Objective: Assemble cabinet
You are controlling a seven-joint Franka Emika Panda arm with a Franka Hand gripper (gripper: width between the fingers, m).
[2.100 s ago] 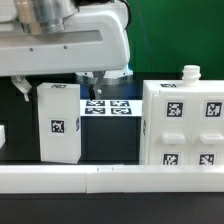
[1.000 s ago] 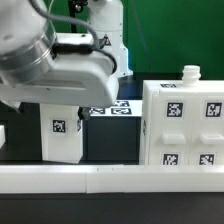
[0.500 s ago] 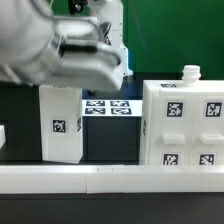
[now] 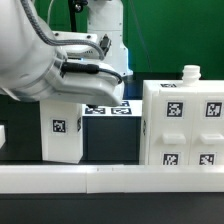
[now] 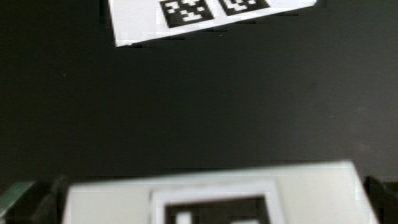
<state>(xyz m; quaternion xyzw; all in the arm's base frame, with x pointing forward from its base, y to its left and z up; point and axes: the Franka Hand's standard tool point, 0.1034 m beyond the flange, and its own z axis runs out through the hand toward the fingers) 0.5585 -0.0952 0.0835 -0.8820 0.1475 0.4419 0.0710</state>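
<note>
The cabinet, a large white case with several square tags and a small white knob on top, stands at the exterior view's right. A tall white block with tags on its front and right side stands upright at the left. The arm hangs over its top and hides the gripper in the exterior view. In the wrist view my gripper is open, with dark fingers at the picture's edges. They straddle the tagged white block, with a small gap beside it.
The marker board lies flat on the black table between the block and the cabinet; it also shows in the wrist view. A long white rail runs along the front edge.
The arm has shifted a little and come slightly lower over the upright block and now covers the upper left. The block has shifted slightly right; the cabinet and rail have not moved.
</note>
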